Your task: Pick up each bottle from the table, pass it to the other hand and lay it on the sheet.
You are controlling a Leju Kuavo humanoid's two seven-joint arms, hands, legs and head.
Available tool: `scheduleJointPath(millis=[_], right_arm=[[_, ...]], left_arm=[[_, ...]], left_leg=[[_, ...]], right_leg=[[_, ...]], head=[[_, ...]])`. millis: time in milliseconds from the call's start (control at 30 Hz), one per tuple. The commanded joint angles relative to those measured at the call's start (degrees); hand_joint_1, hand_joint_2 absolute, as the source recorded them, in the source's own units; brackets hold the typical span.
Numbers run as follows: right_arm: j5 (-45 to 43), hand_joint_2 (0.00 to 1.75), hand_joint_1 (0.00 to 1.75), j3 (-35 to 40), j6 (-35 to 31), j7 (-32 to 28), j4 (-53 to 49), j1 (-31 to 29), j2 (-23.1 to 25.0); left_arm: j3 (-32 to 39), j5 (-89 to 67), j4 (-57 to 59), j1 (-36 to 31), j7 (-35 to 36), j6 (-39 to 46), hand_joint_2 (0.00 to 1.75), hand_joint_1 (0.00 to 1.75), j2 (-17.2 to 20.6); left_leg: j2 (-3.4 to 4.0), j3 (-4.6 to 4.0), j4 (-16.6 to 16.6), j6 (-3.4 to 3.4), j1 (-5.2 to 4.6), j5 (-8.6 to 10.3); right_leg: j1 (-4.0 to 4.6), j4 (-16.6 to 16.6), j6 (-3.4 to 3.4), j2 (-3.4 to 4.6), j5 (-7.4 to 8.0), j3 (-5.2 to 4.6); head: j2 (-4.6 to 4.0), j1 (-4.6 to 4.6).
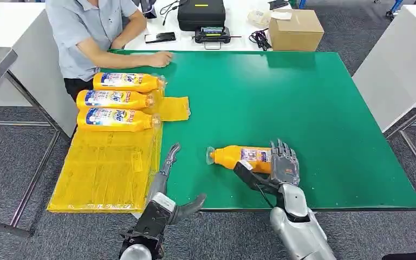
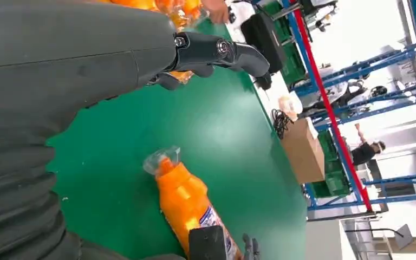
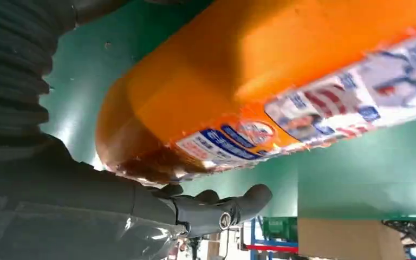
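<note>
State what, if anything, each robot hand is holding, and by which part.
The right robot hand holds nothing yet, open beside the orange bottle's base end, the capped neck pointing away toward the sheet. The left robot hand holds nothing, its fingers apart.

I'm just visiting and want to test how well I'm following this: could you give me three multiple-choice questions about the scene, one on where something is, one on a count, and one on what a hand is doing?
1. Where does the orange bottle nearest the robot lie?
A. on the yellow sheet
B. on the green table
C. on the floor

2. How many bottles lie at the far end of the yellow sheet?
A. one
B. three
C. five

3. What is the right hand doing?
A. hanging by the robot's side
B. holding a cardboard box
C. holding its fingers open beside the bottle's base end

Answers: 1 B, green table lies all round the bottle; 2 B, three lie side by side there; 3 C, the fingers are straight beside the base, not yet closed on it, and the left hand is open too.
</note>
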Motion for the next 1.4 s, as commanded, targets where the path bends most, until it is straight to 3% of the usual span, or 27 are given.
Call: scheduleJointPath(millis=[33,700,867,1033,1133,1400], right_arm=[[-1.9,1.75,1.75,2.0,3.0,0.5,2.1,-0.4,-1.8],[-6.9,1.75,1.75,3.7,9.3,-2.9,6.2,-2.6,-5.2],[-26.5,1.75,1.75,0.7,17.5,-16.6,4.9,-0.9,-6.8],[-41.8,1.75,1.75,-1.2,21.3,-25.4,2.0,1.2,-6.9],[-46.7,1.75,1.75,-2.3,20.4,-26.7,-1.4,2.1,-5.8],[-48.4,1.75,1.75,-2.2,19.5,-27.0,-2.4,2.1,-5.8]], left_arm=[[-0.9,-0.3,1.9,-1.4,0.7,-0.5,1.75,0.0,1.6],[-1.5,1.5,4.1,-2.6,-0.1,-2.3,1.75,0.0,1.4],[-2.2,6.0,6.9,-4.2,-4.3,-2.2,1.75,0.0,1.3],[-1.9,15.9,7.3,-5.3,-11.2,-0.6,1.75,0.0,0.5],[-1.8,22.2,7.5,-5.0,-12.1,-0.2,1.75,0.0,0.5],[-1.6,24.6,7.3,-4.5,-14.1,1.5,1.75,0.0,0.7]], left_leg=[[-0.01,0.18,0.0,-0.11,0.08,-0.06],[-0.05,0.59,-0.1,-0.12,0.09,-0.03],[-0.13,0.59,-0.1,-0.07,0.05,-0.01],[0.04,0.88,-0.1,-0.17,0.1,-0.13],[0.16,0.87,-0.1,-0.24,0.1,-0.15],[0.27,0.85,0.0,-0.24,0.18,-0.19]], right_leg=[[0.08,-0.1,-0.14,-0.03,-0.06,0.21],[0.1,-0.1,-0.15,-0.08,-0.03,0.62],[0.05,-0.1,-0.1,-0.15,-0.04,0.62],[0.11,-0.2,-0.13,-0.01,-0.03,0.82],[0.11,-0.1,-0.17,0.1,-0.02,0.73],[0.21,-0.1,-0.17,0.18,-0.04,0.74]], head=[[0.0,0.0],[0.0,0.0],[0.0,0.02],[0.0,0.04],[0.0,0.02],[0.0,0.0]])
